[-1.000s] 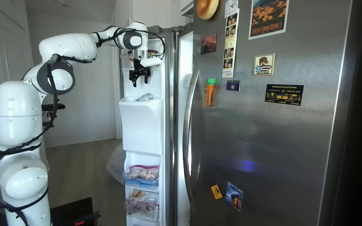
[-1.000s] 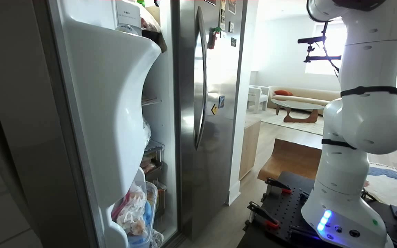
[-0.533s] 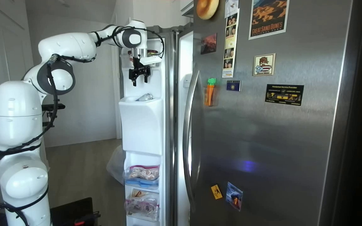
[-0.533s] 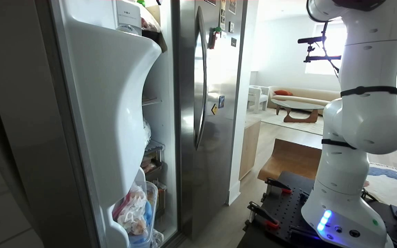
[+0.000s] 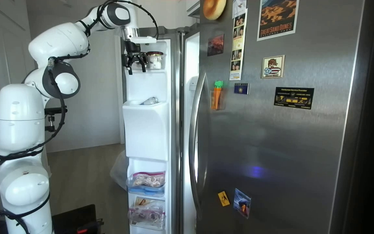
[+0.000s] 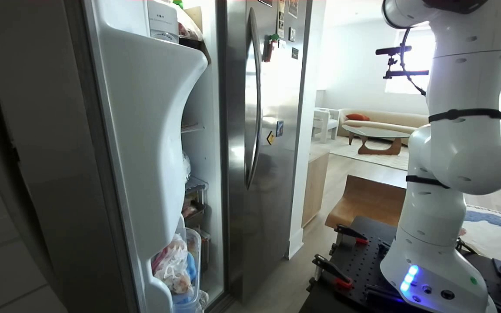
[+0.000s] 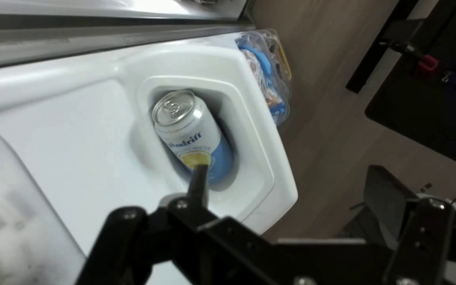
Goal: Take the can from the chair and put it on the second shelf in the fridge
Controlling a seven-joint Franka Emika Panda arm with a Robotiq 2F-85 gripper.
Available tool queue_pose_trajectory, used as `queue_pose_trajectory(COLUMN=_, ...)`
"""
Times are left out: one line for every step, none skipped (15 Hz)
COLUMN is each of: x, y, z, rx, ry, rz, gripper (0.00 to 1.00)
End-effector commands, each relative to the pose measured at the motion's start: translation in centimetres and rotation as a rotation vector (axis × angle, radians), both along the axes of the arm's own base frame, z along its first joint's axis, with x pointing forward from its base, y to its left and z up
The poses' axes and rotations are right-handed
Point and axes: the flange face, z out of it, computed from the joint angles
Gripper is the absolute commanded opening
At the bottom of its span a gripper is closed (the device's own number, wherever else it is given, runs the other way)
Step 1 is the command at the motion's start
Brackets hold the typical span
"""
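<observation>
While one can leans in one recess, one tool gapes.

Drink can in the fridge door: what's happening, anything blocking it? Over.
Gripper open, empty. Can tilted in white pocket of fridge door, not gripped. Pocket walls close around it, may crowd the fingers.

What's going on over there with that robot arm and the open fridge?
A white robot arm reaches up beside a stainless-steel fridge with a door open. Its black gripper is open, holds nothing and hangs higher than the white bin in that door. A can sits tilted inside the bin, clear of the gripper. So the can is in the fridge door; whether that bin counts as the second shelf, I can't tell.
</observation>
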Motion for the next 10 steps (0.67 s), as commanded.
queue_pose_trajectory(x=-2.3, y=-0.9, z=1.3, rx=-0.084, ry=0.018, rz=-0.081, gripper=1.0)
queue_pose_trajectory(x=-2.9, y=-1.2, z=1.5, rx=-0.105, ry=0.026, rz=-0.103, gripper=1.0)
queue_pose_trajectory(x=-3.5, y=-1.5, z=1.7, rx=-0.121, ry=0.032, rz=-0.127, gripper=1.0)
queue_pose_trajectory(x=-3.8, y=-1.7, z=1.8, rx=-0.135, ry=0.039, rz=-0.145, gripper=1.0)
queue_pose_trajectory(x=-4.1, y=-2.0, z=1.9, rx=-0.147, ry=0.039, rz=-0.171, gripper=1.0)
queue_pose_trajectory(x=-4.3, y=-2.1, z=2.1, rx=-0.153, ry=0.032, rz=-0.19, gripper=1.0)
queue_pose_trajectory(x=-4.4, y=-2.2, z=2.3, rx=-0.152, ry=0.023, rz=-0.207, gripper=1.0)
queue_pose_trajectory(x=-4.2, y=-2.3, z=2.0, rx=-0.149, ry=0.028, rz=-0.164, gripper=1.0)
queue_pose_trajectory(x=-4.2, y=-2.3, z=2.1, rx=-0.149, ry=0.026, rz=-0.167, gripper=1.0)
queue_pose_trajectory(x=-4.2, y=-2.3, z=2.0, rx=-0.149, ry=0.026, rz=-0.167, gripper=1.0)
